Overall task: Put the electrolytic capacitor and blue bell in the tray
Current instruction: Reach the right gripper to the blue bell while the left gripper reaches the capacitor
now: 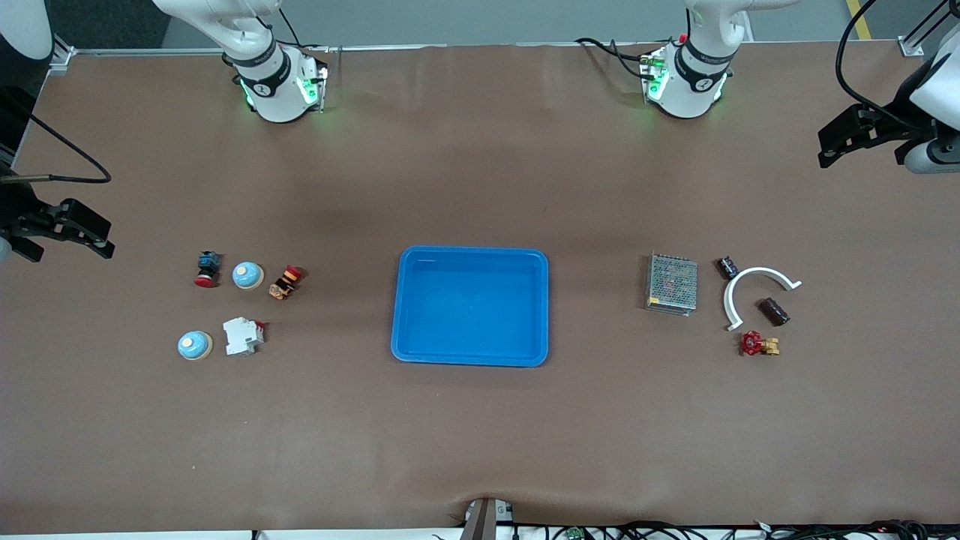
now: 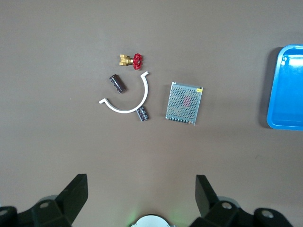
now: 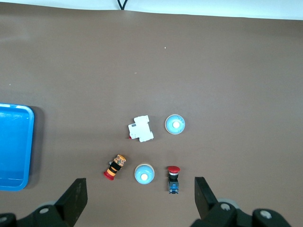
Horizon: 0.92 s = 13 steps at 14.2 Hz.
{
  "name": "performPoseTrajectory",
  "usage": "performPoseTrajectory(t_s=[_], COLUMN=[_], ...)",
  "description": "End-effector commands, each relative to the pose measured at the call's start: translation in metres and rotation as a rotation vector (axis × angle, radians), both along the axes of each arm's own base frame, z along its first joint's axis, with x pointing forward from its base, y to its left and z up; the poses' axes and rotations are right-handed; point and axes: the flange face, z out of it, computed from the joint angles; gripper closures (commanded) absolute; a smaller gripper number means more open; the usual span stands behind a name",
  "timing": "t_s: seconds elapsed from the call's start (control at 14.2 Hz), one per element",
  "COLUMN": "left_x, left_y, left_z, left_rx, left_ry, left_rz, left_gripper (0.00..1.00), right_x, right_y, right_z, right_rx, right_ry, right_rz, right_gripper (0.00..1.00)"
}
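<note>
Presently nothing is sitting in the tray (image 1: 471, 306) at frame centre; blue bells (image 1: 247, 275) are lying centre-left, capacitors (image 1: 774, 311) centre-right (both untouched). Left gripper (image 1: 840, 142) and right gripper (image 1: 79, 229) are waiting open-jawed at frame edges

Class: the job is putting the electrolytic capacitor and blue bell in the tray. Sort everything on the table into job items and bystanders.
Job items: tray; two capacitors; two blue bells.

Bystanders: mesh box; white arc; red-handled valve; white breaker; two red-capped push buttons.
</note>
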Motion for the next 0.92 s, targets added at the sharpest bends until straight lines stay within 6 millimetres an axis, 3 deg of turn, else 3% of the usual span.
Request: performPoseTrajectory(t_s=[0.0,0.42,0.49,0.85], left_x=[-0.002,0.008,0.009,0.008], left_y=[0.001,-0.001,0.001,0.001], left_z=[0.006,-0.006,-0.014,-0.063], left_rx=[0.005,0.005,0.004,0.016], left_ry=[-0.015,0.006,0.024,0.117], left_rz=[-0.020,-0.020,-0.014,0.001], left_gripper=[0.00,0.00,0.00,0.00], right_x=[-0.002,0.002,0.006,0.026], right_y=[0.001,0.000,0.000,0.006], right_z=[0.004,-0.004,-0.013,-0.091], right_rx=[-0.018,-0.016,-0.016,-0.014], right_ry=[0.002,0.014,0.030,0.195], right_rz=[0.009,0.008,0.011,0.144], right_gripper=[0.00,0.00,0.00,0.00])
